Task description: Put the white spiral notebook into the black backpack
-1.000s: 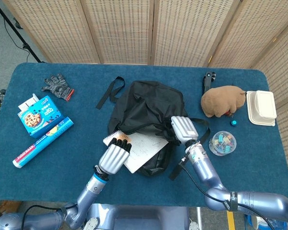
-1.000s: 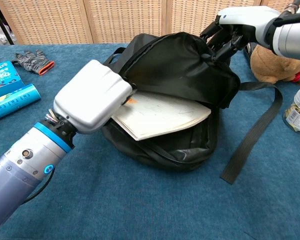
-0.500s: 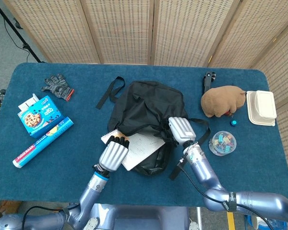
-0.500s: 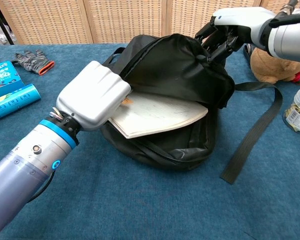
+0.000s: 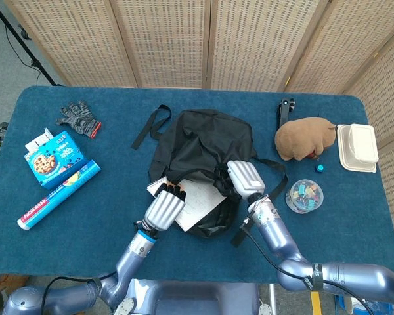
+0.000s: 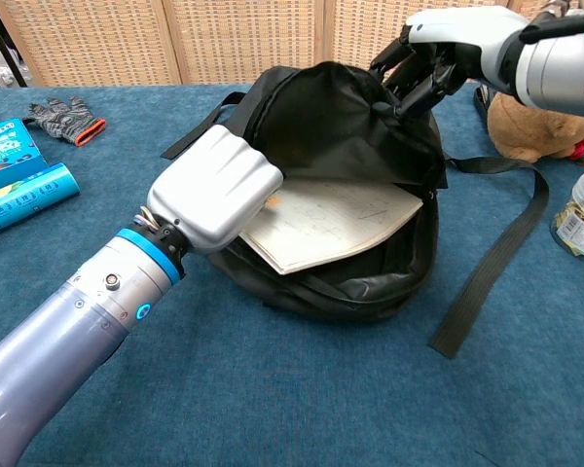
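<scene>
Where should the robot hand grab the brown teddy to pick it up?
Probably around the middle of the brown teddy, coming down from above. It lies flat on the table, rounded and soft-looking, with bare cloth in front and behind, so fingers should wrap its body there.

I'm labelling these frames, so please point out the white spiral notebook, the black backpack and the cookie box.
white spiral notebook (image 6: 341,219): chest view, bare page.
black backpack (image 5: 203,141): head view, top fabric.
cookie box (image 5: 52,157): head view, printed front.

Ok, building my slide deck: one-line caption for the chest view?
Left hand slides white spiral notebook into black backpack while right hand lifts the flap.
</scene>
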Robot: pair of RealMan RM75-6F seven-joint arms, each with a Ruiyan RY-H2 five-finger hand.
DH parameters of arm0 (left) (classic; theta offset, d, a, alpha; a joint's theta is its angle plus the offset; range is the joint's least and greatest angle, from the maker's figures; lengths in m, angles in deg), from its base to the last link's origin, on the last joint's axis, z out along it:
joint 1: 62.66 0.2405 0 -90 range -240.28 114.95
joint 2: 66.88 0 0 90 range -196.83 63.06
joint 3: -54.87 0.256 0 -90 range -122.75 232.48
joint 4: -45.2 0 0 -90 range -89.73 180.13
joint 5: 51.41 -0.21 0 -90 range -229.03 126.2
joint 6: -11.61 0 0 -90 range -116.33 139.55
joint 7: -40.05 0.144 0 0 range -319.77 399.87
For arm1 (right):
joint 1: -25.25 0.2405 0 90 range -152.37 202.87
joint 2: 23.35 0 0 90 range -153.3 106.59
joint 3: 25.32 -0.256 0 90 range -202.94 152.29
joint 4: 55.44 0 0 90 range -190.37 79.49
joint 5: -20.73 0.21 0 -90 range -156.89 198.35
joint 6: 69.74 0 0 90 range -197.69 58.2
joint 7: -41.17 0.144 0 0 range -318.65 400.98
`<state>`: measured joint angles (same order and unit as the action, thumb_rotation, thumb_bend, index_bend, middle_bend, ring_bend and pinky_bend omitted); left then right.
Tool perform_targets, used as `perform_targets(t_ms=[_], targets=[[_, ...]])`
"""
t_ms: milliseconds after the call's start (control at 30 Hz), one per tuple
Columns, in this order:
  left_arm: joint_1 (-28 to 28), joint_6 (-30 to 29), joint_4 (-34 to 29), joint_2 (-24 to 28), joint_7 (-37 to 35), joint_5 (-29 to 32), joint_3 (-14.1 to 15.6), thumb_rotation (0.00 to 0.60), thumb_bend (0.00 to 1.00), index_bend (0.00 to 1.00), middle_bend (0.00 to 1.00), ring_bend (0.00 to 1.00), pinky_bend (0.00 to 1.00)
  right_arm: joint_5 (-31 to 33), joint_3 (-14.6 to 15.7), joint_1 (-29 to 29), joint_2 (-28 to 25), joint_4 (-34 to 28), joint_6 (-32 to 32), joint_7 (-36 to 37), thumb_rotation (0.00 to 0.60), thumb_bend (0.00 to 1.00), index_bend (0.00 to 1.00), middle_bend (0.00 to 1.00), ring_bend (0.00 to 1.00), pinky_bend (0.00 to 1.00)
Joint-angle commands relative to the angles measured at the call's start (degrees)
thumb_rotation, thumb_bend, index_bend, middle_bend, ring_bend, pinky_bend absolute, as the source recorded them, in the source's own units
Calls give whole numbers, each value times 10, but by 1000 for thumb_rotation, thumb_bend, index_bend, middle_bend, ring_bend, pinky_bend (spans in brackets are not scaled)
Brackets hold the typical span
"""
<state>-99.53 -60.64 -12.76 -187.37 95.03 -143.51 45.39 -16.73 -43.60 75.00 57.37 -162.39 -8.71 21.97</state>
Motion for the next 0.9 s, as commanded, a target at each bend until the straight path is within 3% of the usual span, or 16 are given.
perform_targets(t_ms=[33, 467, 900], targets=[[-4, -4, 7, -6, -7, -3, 5, 600, 519, 895, 782, 673, 691, 0, -4, 3, 1, 0, 3, -1, 600, 569, 643, 629, 462, 516], [-16, -7, -30, 3, 24, -10, 5, 600, 519, 894, 782, 673, 691, 12, -13, 14, -10, -47, -1, -2, 600, 570, 645, 632, 468, 525], [-42, 22, -16, -11, 41, 14, -14, 600, 518, 890, 782, 672, 691, -15, -4, 22, -15, -76, -9, 5, 600, 571, 645, 632, 468, 524]])
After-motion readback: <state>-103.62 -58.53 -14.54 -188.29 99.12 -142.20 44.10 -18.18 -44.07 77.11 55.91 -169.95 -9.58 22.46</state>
